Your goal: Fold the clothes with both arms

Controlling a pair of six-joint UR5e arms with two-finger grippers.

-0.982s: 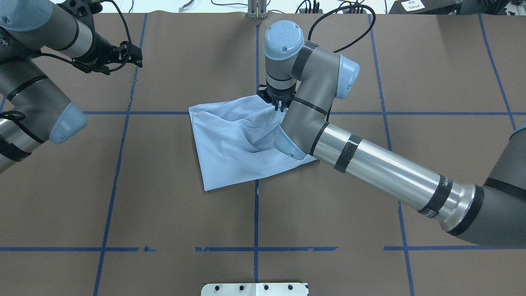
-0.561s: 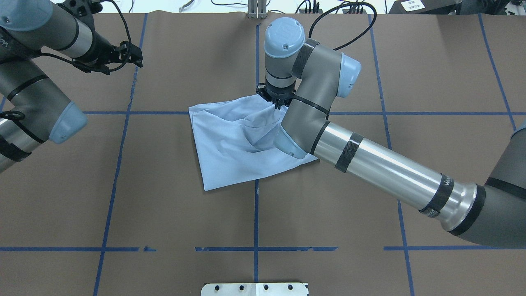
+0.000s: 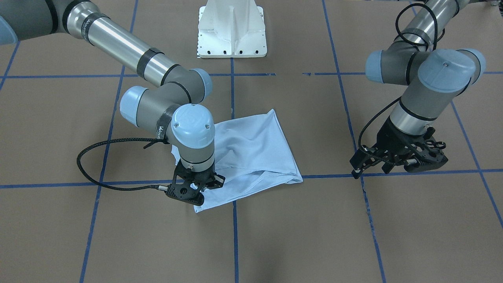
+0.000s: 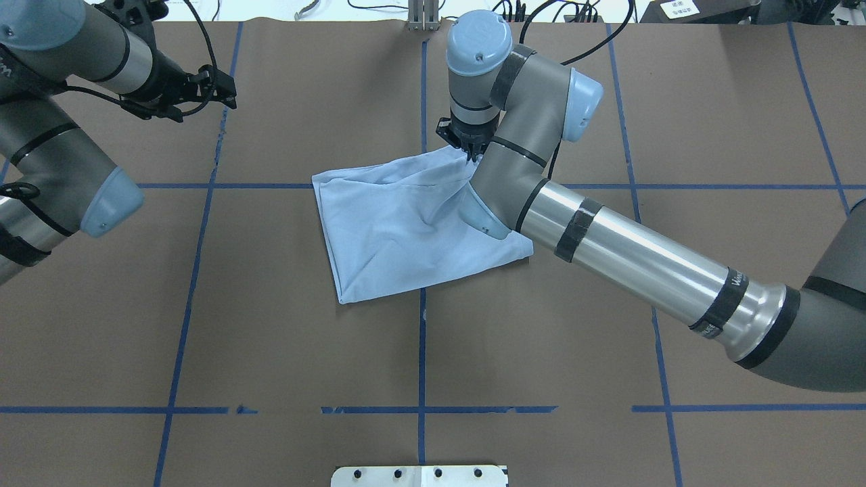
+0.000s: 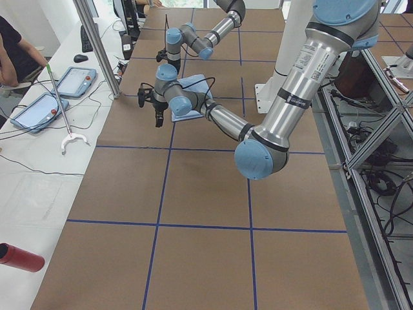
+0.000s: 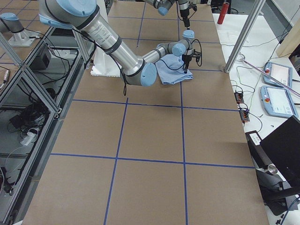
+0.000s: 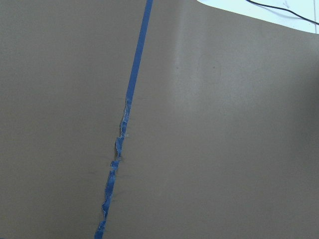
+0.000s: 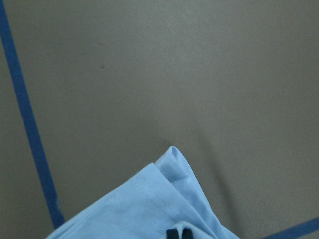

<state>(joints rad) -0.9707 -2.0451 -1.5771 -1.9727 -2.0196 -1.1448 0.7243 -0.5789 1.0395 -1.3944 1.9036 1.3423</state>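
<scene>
On the brown table [image 4: 270,304], the right claw [image 4: 471,156] pinches the T-shirt [image 4: 392,230] corner.

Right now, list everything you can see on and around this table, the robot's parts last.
pale light-blue fabric T-shirt: one, light blue, folded at the table's centre.
brown paper-covered table: one, brown with a blue tape grid.
white metal pedestal base: one, white, at the table's robot-side edge.
grey handheld tablets: two, grey, on the side bench.
red cylinder: one, red, same bench.
person: one, dark top, beside that bench.
right tool: one, black, shut on a T-shirt corner.
left tool: one, black, open over bare table.
</scene>
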